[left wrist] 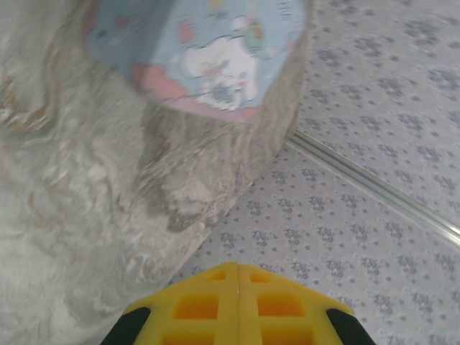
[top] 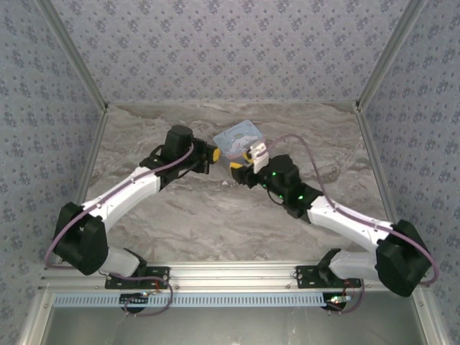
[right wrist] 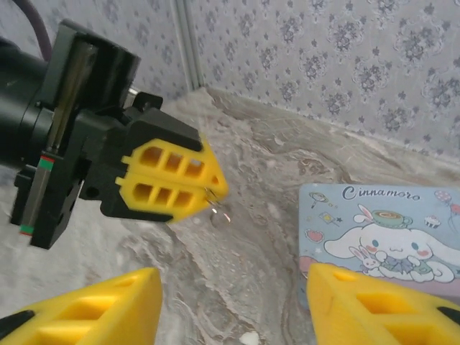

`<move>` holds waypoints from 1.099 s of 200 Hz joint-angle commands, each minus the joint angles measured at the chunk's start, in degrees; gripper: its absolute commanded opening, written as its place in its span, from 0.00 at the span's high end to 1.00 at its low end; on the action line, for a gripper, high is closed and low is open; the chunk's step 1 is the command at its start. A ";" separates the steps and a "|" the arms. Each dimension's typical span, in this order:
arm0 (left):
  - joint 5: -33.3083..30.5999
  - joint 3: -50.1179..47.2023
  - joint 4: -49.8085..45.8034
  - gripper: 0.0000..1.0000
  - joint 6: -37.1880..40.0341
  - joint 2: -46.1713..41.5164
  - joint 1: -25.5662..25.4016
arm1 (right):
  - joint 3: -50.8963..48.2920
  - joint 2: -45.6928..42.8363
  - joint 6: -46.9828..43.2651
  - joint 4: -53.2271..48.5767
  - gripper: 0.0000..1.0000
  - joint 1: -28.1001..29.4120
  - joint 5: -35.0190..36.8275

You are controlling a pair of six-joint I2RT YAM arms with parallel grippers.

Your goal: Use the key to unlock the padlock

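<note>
L arm's jaws (right wrist: pixel 208 188) are pressed together. From the R wrist view, a small silver piece (right wrist: pixel 214 200) is pinched at their very tip and hangs just below, above the desk (top: pixel 215 215). It is too small and thin to tell whether it's the key or the padlock's shackle, and no blue-teal body can be made out on it.

R arm's jaws (right wrist: pixel 233 277) are spread wide, nothing between them, pointing at the L tips from close by.

From the top cam, both sets of jaws meet mid-desk, tip to tip: L (top: pixel 213 154), R (top: pixel 236 167). A light-blue cartoon tin (top: pixel 239 138) lies flat just behind them, nearer the back wall. From the L wrist view, the tin (left wrist: pixel 208 50) is ahead of the closed yellow tips (left wrist: pixel 237 287), apart from them.
</note>
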 commanded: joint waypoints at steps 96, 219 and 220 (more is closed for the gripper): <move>12.47 1.44 29.58 1.00 46.67 2.42 0.95 | -0.19 7.52 47.94 26.90 0.31 -18.31 -42.28; 20.50 -0.82 37.52 1.00 55.59 -1.07 -1.43 | 2.64 13.15 56.58 41.97 0.36 -17.28 -43.26; 20.50 -0.79 37.52 1.00 55.58 -1.11 -1.45 | 2.66 13.16 56.49 41.86 0.36 -17.27 -43.31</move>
